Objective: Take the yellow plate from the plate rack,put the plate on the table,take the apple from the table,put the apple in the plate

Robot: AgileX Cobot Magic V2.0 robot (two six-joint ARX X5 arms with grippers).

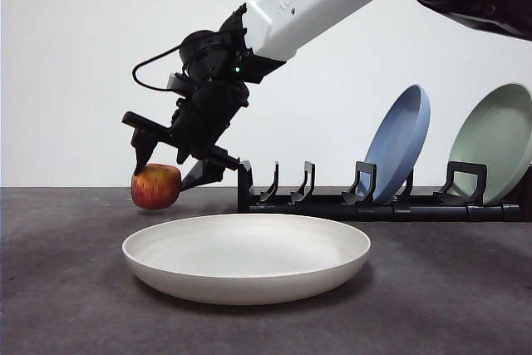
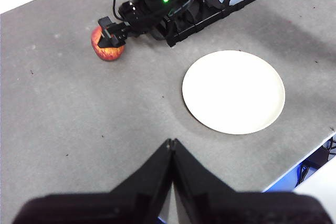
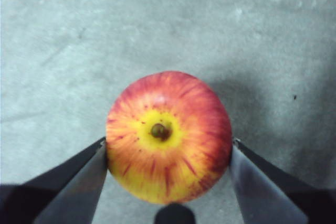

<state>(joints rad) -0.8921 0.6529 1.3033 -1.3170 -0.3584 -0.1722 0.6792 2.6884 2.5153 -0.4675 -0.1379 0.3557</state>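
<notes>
Straddling the apple (image 1: pixel 155 186) on the table (image 1: pixel 66 288), the right gripper (image 1: pixel 170 164) stands behind the yellow plate (image 1: pixel 246 255), which lies flat near the plate rack (image 1: pixel 374 203). Left wrist view: left gripper (image 2: pixel 171 145) pressed together, waiting. Right wrist view: jaws touch both flanks; shallow purchase could let the apple roll.

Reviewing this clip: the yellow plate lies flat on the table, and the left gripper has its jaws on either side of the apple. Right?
Not quite. It is the right gripper whose jaws flank the apple, as the right wrist view shows. The left gripper is shut and away from it. The yellow plate does lie flat on the table.
</notes>
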